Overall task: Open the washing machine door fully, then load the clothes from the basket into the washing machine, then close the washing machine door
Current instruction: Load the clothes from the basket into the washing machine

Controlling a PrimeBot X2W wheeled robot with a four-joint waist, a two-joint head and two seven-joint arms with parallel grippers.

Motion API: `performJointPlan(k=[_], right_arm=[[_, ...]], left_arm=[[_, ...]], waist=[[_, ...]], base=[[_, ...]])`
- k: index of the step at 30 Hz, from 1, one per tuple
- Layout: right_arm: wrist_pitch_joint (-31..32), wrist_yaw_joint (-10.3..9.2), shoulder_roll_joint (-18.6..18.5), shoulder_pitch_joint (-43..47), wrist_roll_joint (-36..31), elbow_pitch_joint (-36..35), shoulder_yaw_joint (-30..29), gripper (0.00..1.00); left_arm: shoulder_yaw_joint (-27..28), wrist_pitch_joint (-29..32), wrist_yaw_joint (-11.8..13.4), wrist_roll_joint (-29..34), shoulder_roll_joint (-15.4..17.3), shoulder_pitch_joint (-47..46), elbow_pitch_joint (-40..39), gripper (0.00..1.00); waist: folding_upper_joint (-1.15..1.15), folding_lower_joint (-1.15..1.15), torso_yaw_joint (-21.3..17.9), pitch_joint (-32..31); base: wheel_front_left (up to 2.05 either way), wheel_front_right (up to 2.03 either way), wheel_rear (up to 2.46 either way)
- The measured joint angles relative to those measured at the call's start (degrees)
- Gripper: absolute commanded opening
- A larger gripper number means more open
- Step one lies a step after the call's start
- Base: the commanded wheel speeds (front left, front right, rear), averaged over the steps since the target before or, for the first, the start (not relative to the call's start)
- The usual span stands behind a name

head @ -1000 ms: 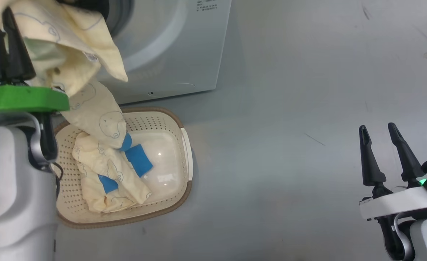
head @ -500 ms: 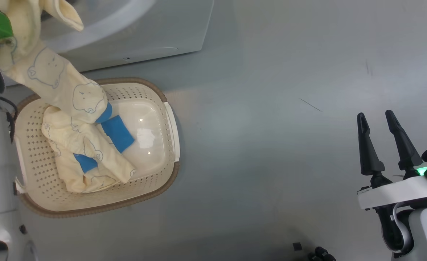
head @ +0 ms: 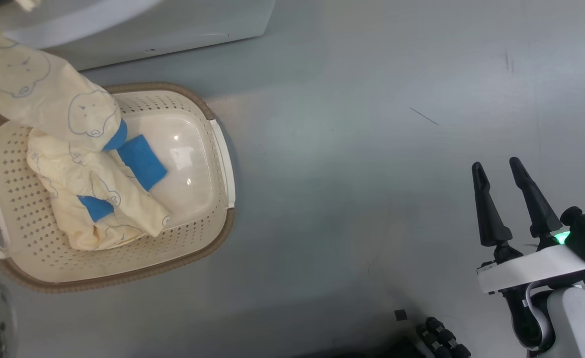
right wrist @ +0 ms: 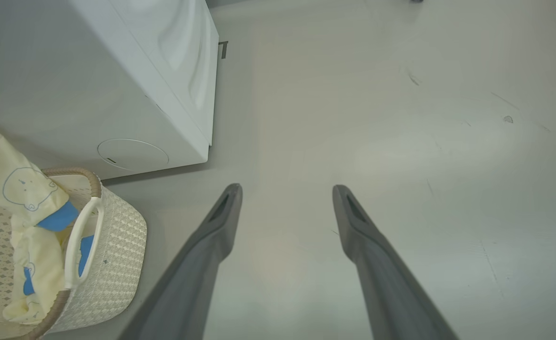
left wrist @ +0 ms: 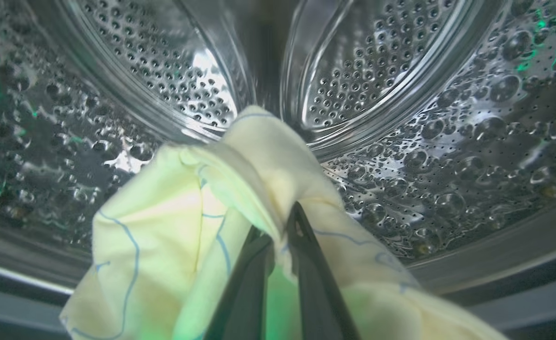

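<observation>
Depth is what this loading step needs: the left gripper (left wrist: 278,225), clenched on a soft pale yellow garment (left wrist: 164,226), should reach well into the dimpled, perforated steel drum (left wrist: 400,118) of the washing machine (right wrist: 93,85) before letting go, since a limp sleeve trails down to the basket (head: 208,243); more clothes (head: 98,209), blue-cuffed, lie crumpled in that cream perforated tub; the right gripper (head: 496,166) hangs released over the floor (head: 372,149).

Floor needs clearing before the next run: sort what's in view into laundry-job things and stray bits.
Job: washing machine, basket, clothes in it, yellow garment in the shut left gripper.
Stray: small black square, black ribbed object (unclear what).
</observation>
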Motion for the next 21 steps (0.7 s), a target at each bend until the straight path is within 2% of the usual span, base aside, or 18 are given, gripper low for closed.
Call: performJointPlan(k=[2,9,11,15,16,17,18,21], right_arm=[[-0.01,0.24,0.04,-0.05,0.01,0.19,0.57,1.00],[-0.44,0.47,0.58,-1.69,0.31,0.70,2.36,1.00],[-0.59,0.48,0.82,-2.03,0.57,1.31,2.46,1.00],[-0.78,0.48,0.81,-2.04,1.02,2.32,2.42,1.00],[-0.90,0.48,0.82,-2.07,1.02,2.46,2.43,1.00],[-0.93,0.48,0.82,-2.10,1.03,2.57,2.46,1.00],[-0.93,0.48,0.82,-2.13,1.03,2.69,2.46,1.00],[-0.94,0.49,0.82,-2.80,1.03,2.99,2.49,1.00]], left_arm=[[-0.79,-2.08,-0.55,1.89,1.21,-1.35,-0.70,0.00],[-4.20,-15.15,-1.79,9.42,5.71,-9.01,-6.28,0.00],[-4.82,-18.47,-2.18,10.21,5.60,-9.67,-6.22,0.00],[-5.15,-20.36,-2.23,10.03,4.67,-9.55,-2.58,0.00],[-4.83,-20.33,-2.23,9.50,4.30,-9.47,-1.30,0.11],[-4.53,-20.37,-2.19,9.05,3.93,-9.26,-0.35,0.82],[-4.12,-20.52,-2.11,8.75,3.50,-9.07,0.74,1.00],[-3.33,-21.38,-1.86,7.86,2.74,-8.87,2.67,1.00]], waist=[[0.00,0.00,-0.19,0.72],[0.00,0.00,-1.48,3.05],[0.00,0.00,-2.00,3.59],[0.00,0.00,-2.67,4.34],[0.00,0.00,-2.77,4.45],[0.00,0.00,-2.85,4.53],[0.00,0.00,-2.88,4.58],[0.00,0.00,-2.82,4.55]], base=[[0.00,0.00,0.00],[0.00,0.00,0.00],[0.00,0.00,0.00],[0.00,0.00,0.00],[0.00,0.00,0.00],[0.00,0.00,0.00],[0.00,0.00,0.00],[0.00,0.00,0.00]])
